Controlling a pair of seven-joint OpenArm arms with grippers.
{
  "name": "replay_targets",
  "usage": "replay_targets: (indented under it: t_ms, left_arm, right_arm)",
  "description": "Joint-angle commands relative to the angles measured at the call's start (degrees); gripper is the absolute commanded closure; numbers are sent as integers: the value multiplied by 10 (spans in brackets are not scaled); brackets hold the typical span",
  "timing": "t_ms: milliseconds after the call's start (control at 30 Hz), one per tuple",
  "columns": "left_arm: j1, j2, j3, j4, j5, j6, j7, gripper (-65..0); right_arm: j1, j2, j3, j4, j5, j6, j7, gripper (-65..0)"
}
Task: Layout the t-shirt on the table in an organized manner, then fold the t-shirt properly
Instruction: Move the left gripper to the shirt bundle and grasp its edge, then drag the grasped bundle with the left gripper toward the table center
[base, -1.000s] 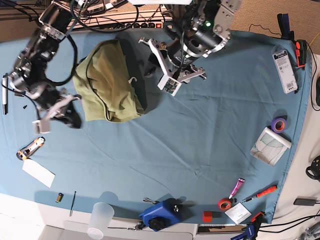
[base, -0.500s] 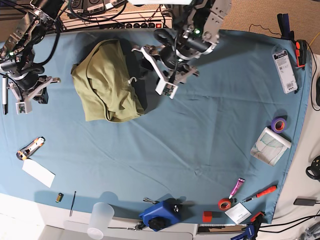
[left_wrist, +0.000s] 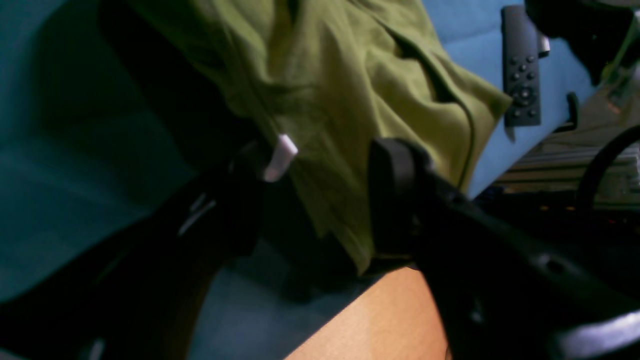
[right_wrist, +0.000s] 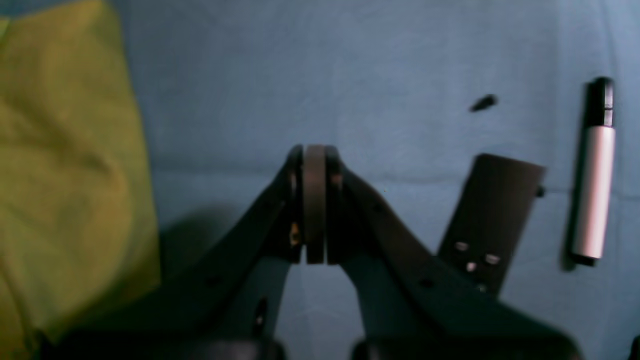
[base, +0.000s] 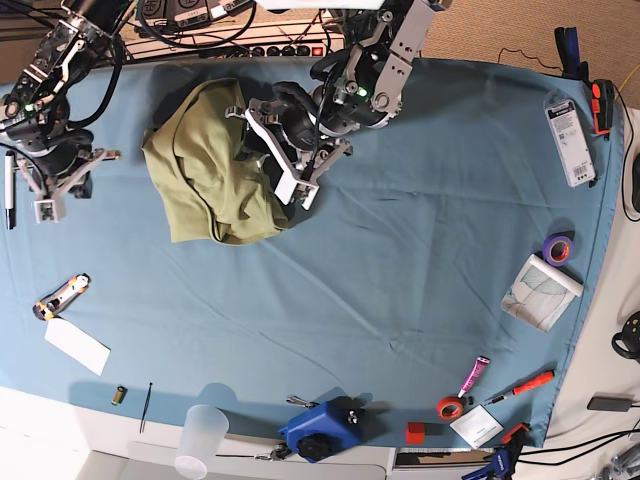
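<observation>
The t-shirt (base: 205, 165) lies crumpled in a heap on the table (base: 400, 270), toward the far left part of the blue cloth. The left gripper (left_wrist: 325, 200) has its jaws spread, one on each side of the shirt's near edge, with olive cloth lying between them (whether the pads touch the fabric cannot be told). The right gripper (right_wrist: 314, 200) is pressed together on nothing, over bare table just left of the shirt in the base view. A silver marker (right_wrist: 592, 175) lies beside it. A black remote (left_wrist: 521, 80) rests on the table past the shirt's far edge.
</observation>
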Motion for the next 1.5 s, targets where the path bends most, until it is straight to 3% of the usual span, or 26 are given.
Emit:
replay_targets:
  t_ms: [0, 100, 200, 267, 367, 400, 600, 700, 1100, 1300, 1467]
  left_arm:
    - [-4, 9, 3, 9, 7, -6, -10, -337]
    - [-4, 9, 3, 9, 37, -24, -11, -337]
    - [-4, 9, 3, 9, 61, -89, -11, -338]
    - [-4, 9, 3, 9, 63, -113, -18, -384]
    - [-4, 9, 3, 9, 62, -109, -40, -504]
    - [-4, 9, 3, 9, 57, -96, -46, -517]
    - [-4, 12, 3, 5, 51, -1, -49, -515]
    - [-4, 17, 3, -17, 23, 24, -49, -515]
    - [-45, 23, 3, -157, -65, 19, -64, -515]
    - [-52, 23, 3, -162, -138, -38, -66, -515]
    - [-59, 23, 3, -162, -139, -40, -87, -515]
  right_arm:
    - [5, 10, 1, 10, 7, -3, 14, 0]
    - [5, 10, 1, 10, 7, -3, 15, 0]
    - [5, 10, 1, 10, 8, -3, 14, 0]
    - [5, 10, 1, 10, 8, -3, 14, 0]
    - [5, 10, 1, 10, 8, -3, 14, 0]
    - [5, 10, 1, 10, 7, -3, 13, 0]
    - [5, 10, 1, 10, 7, -3, 13, 0]
    - [5, 10, 1, 10, 8, -3, 13, 0]
    - [3, 9, 1, 10, 23, -3, 10, 0]
    - [3, 8, 1, 10, 23, -3, 10, 0]
    - [3, 8, 1, 9, 23, -3, 4, 0]
